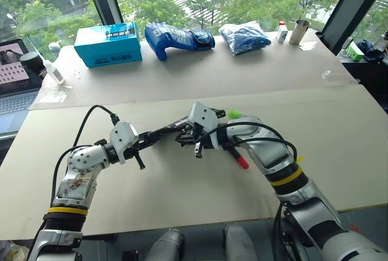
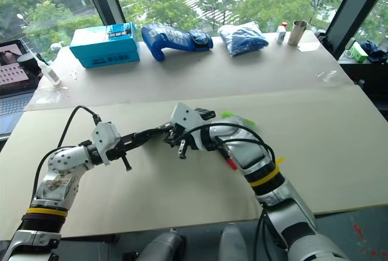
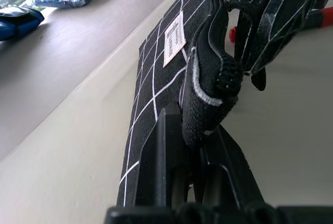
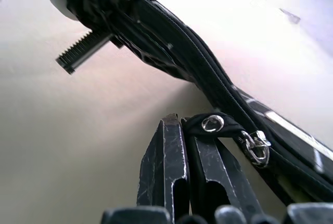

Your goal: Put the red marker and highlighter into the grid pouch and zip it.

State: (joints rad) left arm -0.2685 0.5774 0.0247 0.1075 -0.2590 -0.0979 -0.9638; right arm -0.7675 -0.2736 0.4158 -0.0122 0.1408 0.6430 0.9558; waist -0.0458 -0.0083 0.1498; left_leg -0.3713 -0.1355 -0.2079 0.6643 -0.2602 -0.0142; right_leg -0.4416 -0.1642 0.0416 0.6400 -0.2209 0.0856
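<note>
The grid pouch (image 1: 165,132), black with white lines and a small white label (image 3: 174,39), hangs edge-on just above the table between my two grippers. My left gripper (image 3: 193,140) is shut on the pouch's near end. My right gripper (image 4: 183,128) is shut on the black zipper pull (image 4: 213,123) partway along the pouch's zipper edge. The red marker (image 1: 240,161) lies on the table under my right forearm, with its red end showing. The light-green highlighter (image 1: 234,114) peeks out behind my right wrist, mostly hidden.
Along the table's far edge stand a teal box (image 1: 109,44), a blue glove (image 1: 176,37), a blue bag (image 1: 244,37), a small bottle (image 1: 282,32) and a metal cup (image 1: 298,31). A laptop (image 1: 15,76) and a white bottle (image 1: 51,70) are at far left.
</note>
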